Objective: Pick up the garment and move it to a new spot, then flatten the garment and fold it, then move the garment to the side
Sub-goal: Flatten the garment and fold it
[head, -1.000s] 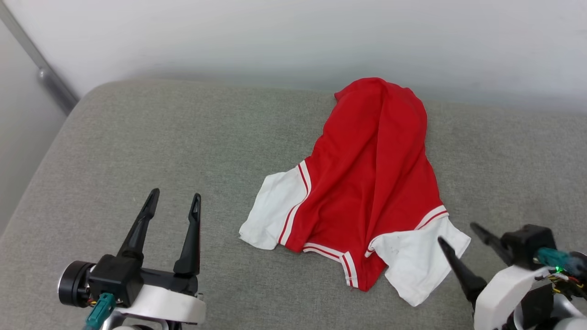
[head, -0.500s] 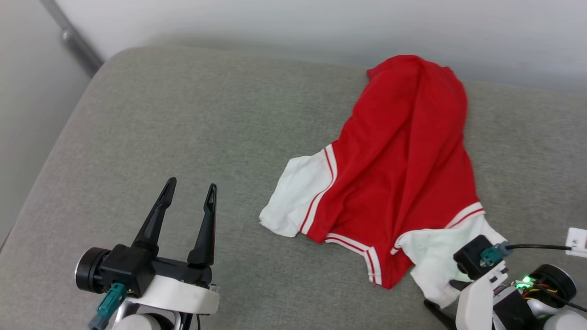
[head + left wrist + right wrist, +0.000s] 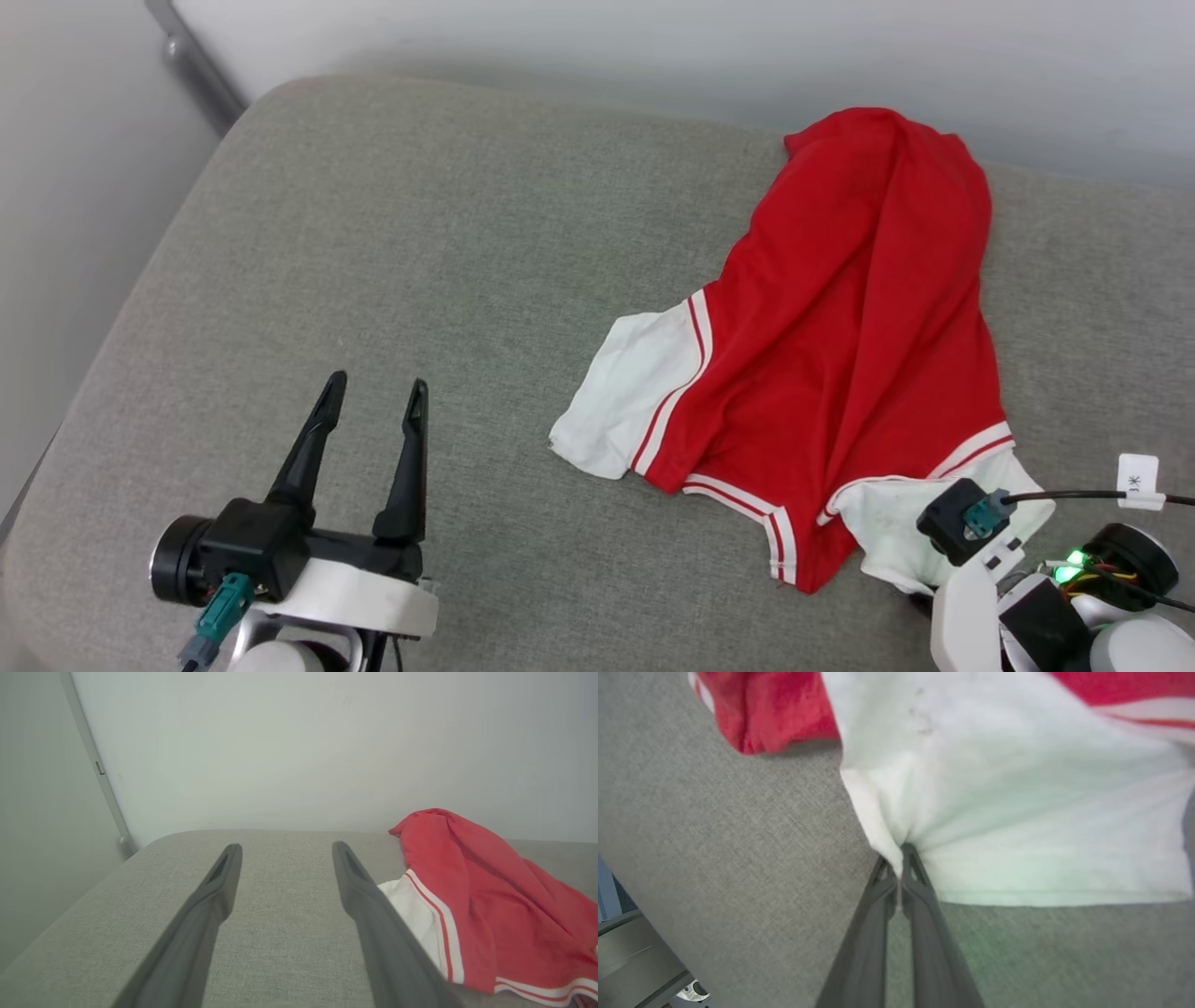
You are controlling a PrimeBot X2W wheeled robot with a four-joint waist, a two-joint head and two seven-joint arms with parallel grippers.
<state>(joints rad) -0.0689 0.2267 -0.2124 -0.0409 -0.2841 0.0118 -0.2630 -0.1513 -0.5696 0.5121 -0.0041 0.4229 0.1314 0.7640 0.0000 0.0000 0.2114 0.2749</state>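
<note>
1. Head view: the garment (image 3: 840,327) lies crumpled on the right of the grey cushion (image 3: 373,233). The left gripper (image 3: 378,383) hovers, fingers spread and empty.
2. Left wrist view: its fingers aim at bare cushion.
3. Right wrist view: the right gripper (image 3: 901,856) pinches a thin white corner, which could slip out on the lift.

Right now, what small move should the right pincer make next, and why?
Probably lift the right pincer slightly: it looks pinched shut on the garment's white corner, while the rest lies crumpled on the cushion and the left pincer stands open, apart.

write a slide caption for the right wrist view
Right end effector shut on the white edge of the jersey on a grey cushion
</note>
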